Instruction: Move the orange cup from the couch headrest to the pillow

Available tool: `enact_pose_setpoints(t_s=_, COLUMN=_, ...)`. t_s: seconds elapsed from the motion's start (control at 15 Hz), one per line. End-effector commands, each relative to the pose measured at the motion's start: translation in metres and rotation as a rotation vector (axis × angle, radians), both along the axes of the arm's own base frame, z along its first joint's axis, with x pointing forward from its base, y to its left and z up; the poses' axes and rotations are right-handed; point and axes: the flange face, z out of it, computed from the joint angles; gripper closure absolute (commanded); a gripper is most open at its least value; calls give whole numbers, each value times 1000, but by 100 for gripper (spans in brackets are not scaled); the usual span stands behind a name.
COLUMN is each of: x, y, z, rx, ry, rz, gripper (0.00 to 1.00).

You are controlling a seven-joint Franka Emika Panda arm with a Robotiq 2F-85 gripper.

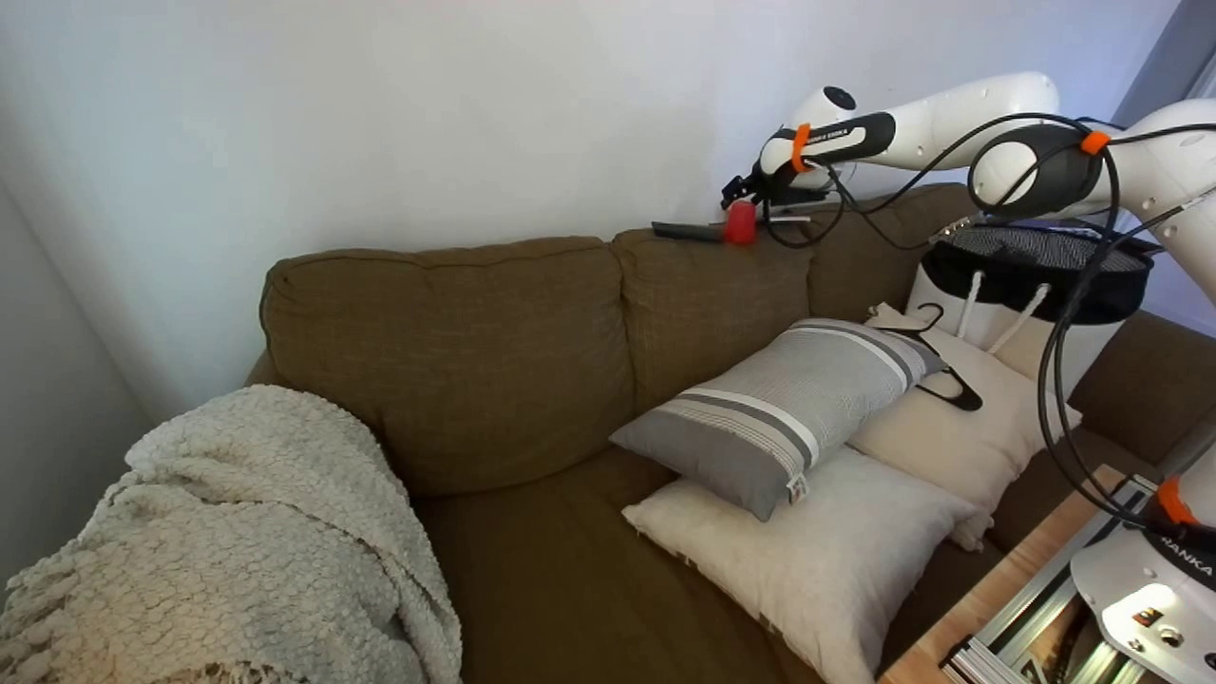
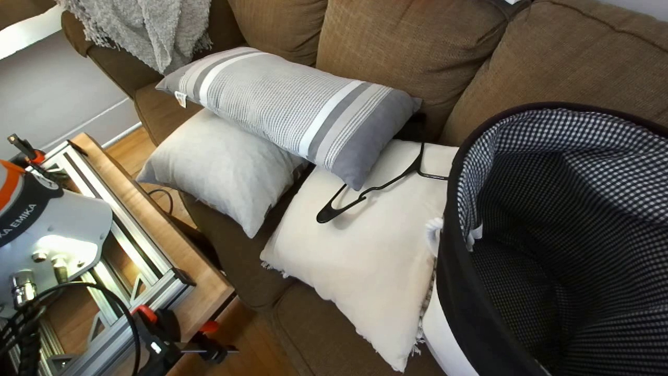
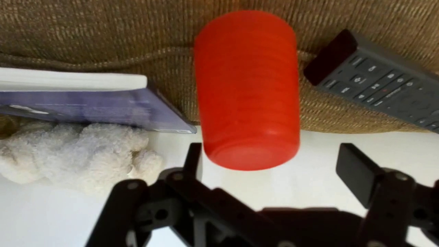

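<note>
Tool is spread wide, holding nothing, lined up with the red cup. Cup sits on the couch headrest, between book and remote. Approach looks nearly done; grasp, carry and placing remain. Target probably the striped pillow; task doesn't say which.
</note>
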Motion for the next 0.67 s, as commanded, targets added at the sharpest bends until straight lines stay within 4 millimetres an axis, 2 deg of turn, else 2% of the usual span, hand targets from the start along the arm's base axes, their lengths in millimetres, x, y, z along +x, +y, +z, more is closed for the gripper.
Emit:
enact_pose_setpoints(t_s=0.0, x=4, y=-10, z=-3, rx=41, ry=1, rz=-33, gripper=0)
enact_pose_setpoints(t_s=0.07, x=4, y=-11, z=-4, rx=49, ry=7, rz=-40, gripper=0)
enact_pose_setpoints(t_s=0.13, x=4, y=-11, z=-4, rx=53, ry=20, rz=-50, gripper=25)
enact_pose_setpoints(t_s=0.2, x=4, y=-12, z=-5, rx=63, ry=39, rz=-52, gripper=27)
enact_pose_setpoints(t_s=0.47, x=3, y=-14, z=1, rx=72, ry=96, rz=-82, gripper=58)
enact_pose_setpoints(t_s=0.6, x=0, y=-14, z=21, rx=54, ry=103, rz=-100, gripper=59)
